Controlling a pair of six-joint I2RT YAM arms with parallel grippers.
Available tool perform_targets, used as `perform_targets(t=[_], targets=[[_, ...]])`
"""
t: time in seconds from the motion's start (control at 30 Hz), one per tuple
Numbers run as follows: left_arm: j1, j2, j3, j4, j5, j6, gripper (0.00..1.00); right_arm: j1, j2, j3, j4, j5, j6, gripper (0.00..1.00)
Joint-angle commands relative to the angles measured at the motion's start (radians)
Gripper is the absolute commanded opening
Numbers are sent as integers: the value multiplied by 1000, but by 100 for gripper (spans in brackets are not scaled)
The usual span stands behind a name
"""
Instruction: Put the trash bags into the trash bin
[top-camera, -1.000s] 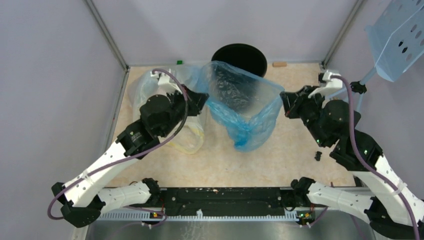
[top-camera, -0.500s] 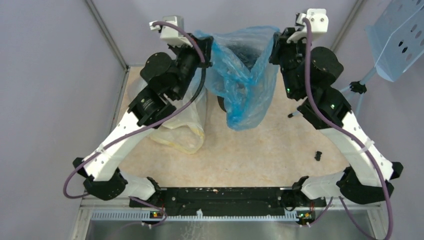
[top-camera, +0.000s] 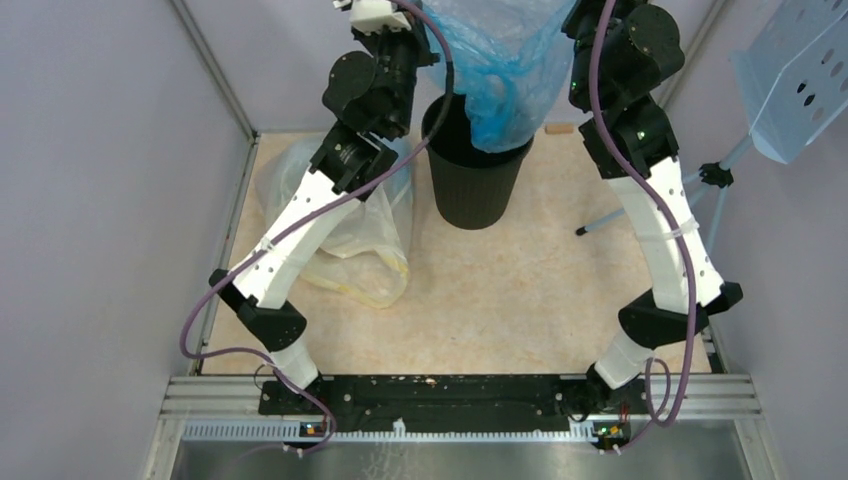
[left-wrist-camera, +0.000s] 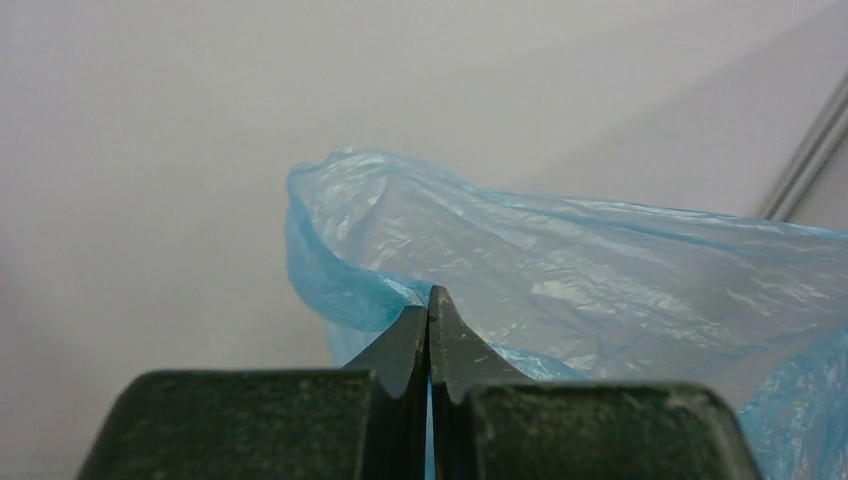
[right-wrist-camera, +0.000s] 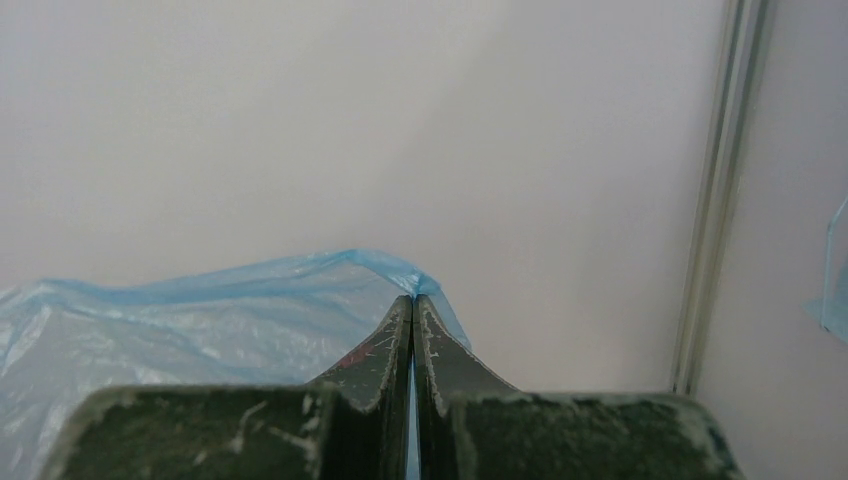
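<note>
Blue film is pinched flat in the left gripper (left-wrist-camera: 429, 305), whose jaws are closed with no gap visible at the tips; the same thin edge is clamped likewise by the right gripper (right-wrist-camera: 412, 308), its jaws pressed together on a small fold of the trash bag (top-camera: 505, 70). Between the two grips the bag's mouth is stretched wide and held high; its lower end hangs over the open top of the trash bin (top-camera: 470, 195), though whether it is already inside cannot be told. The bin stands upright at the far side of the table (top-camera: 540, 300). Only a narrow strip of glossy film is held on each side, so a slip from either grip is judged the chief risk; were one side lost, the bag would likely collapse across the rim or outside it. If the bag is lowered off centre, the film could be snagged on the rim, or the bin tipped; the clear bag (top-camera: 370, 240) just beside the bin could be caught by the left arm.
</note>
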Motion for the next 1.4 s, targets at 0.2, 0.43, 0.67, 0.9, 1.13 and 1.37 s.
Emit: perform_targets(t=[0.2, 0.43, 0.67, 0.9, 1.13, 1.37], targets=[[169, -35, -121, 3, 125, -238, 0, -35, -5, -126, 27, -46, 85, 0], [172, -164, -428, 13, 237, -391, 0, -39, -131, -381, 9, -17, 197, 0], [171, -242, -557, 1, 266, -459, 0, -53, -166, -410, -157, 21, 284, 0], [171, -290, -537, -48, 283, -463, 0, -53, -213, -413, -247, -8, 321, 0], [171, -342, -552, -71, 355, -515, 0, -55, -237, -425, -322, -141, 399, 0], [173, -288, -543, -103, 456, -531, 0, -55, -187, -428, -404, -242, 447, 0]])
